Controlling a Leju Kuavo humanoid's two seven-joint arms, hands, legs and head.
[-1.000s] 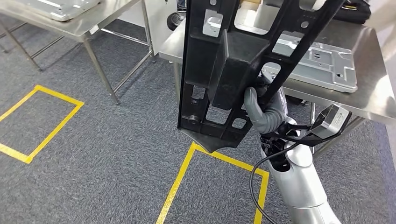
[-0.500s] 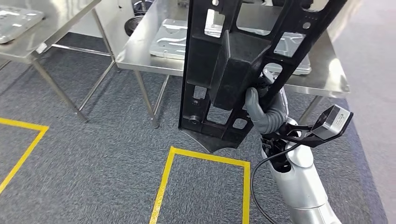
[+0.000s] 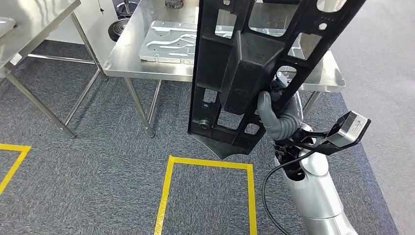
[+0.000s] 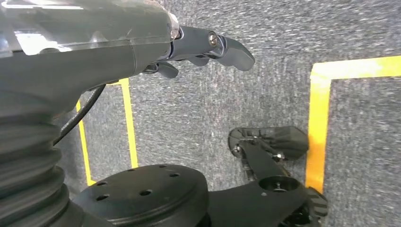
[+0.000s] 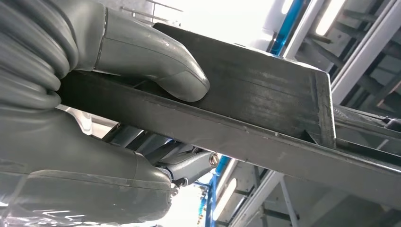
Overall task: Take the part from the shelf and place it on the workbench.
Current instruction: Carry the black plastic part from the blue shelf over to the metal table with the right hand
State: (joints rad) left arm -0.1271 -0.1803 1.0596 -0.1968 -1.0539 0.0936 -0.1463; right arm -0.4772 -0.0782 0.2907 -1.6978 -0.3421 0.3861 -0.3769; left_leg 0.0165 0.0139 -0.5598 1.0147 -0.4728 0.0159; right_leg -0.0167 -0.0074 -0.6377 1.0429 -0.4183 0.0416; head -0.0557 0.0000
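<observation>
Gripping the black part (image 3: 254, 73), the right hand (image 3: 276, 115) blocks the workbench (image 3: 147, 66); left fingers (image 4: 222, 45) apart.

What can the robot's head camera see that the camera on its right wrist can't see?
The head view shows the steel workbench with a metal plate lying on it, the grey carpet and the yellow floor square. The right wrist view shows ceiling beams and a blue pole overhead. Both show the right hand holding the big black part, its thumb pressed against it.
</observation>
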